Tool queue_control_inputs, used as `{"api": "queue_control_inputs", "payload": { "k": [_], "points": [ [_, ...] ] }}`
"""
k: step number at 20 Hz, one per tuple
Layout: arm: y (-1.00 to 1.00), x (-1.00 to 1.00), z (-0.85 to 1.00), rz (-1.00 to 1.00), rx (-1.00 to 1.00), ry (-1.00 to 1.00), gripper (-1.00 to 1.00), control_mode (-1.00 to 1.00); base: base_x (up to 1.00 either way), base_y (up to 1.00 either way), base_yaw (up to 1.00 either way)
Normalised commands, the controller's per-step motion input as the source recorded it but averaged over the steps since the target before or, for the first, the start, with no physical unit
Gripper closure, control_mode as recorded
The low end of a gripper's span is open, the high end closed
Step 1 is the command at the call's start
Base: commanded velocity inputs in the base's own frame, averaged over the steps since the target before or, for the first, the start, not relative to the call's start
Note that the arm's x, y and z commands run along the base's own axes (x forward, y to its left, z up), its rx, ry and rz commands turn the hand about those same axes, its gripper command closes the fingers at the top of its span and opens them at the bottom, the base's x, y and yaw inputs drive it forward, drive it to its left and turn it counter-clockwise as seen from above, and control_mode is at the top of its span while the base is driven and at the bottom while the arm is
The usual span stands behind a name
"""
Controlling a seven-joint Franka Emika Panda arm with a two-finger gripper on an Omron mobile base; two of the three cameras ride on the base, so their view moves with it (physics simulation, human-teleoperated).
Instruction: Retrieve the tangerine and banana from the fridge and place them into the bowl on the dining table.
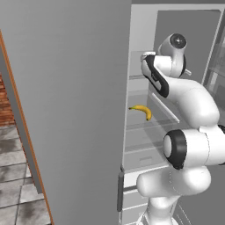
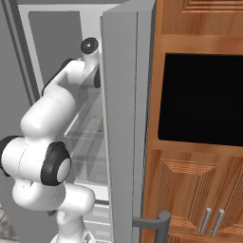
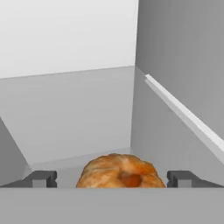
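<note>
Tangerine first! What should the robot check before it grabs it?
1. Fridge door open: ok, the arm reaches inside.
2. Hand open: ok, both fingertips stand wide apart.
3. Tangerine between the fingertips: ok, the orange fruit sits midway in the hand view, near the bottom edge.
4. Fingertips touching the tangerine: not yet, a gap shows on each side.
5. Banana out of the way: ok, it lies on a lower glass shelf in the left base view, apart from the hand.
6. Hand low enough to close round the fruit: cannot tell, the fruit's lower part is cut off.
</note>
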Motion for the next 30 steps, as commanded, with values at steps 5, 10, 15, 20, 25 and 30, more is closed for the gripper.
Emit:
{"api": "queue_control_inputs", "payload": {
  "k": [5, 10, 15, 20, 25, 30],
  "points": [
    [-0.02, 0.0, -0.23, 0.0, 0.0, 0.0, 1.0, -1.0, 0.0, 0.0, 0.0],
    [0.0, 0.02, -0.12, 0.0, 0.0, 0.0, 1.0, -1.0, 0.0, 0.0, 0.0],
    [0.0, -0.07, -0.06, 0.0, 0.0, -0.04, 1.0, -1.0, 0.0, 0.0, 0.0],
    [0.2, -0.7, 0.0, 0.04, 0.0, 0.0, 1.0, -1.0, 0.0, 0.0, 0.0],
    [0.43, -1.0, 0.1, 0.09, 0.0, 0.0, 1.0, -1.0, 0.0, 0.0, 0.0],
    [0.27, -1.0, 0.04, 0.06, 0.0, -0.03, 1.0, -1.0, 0.0, 0.0, 0.0]
  ]
}}
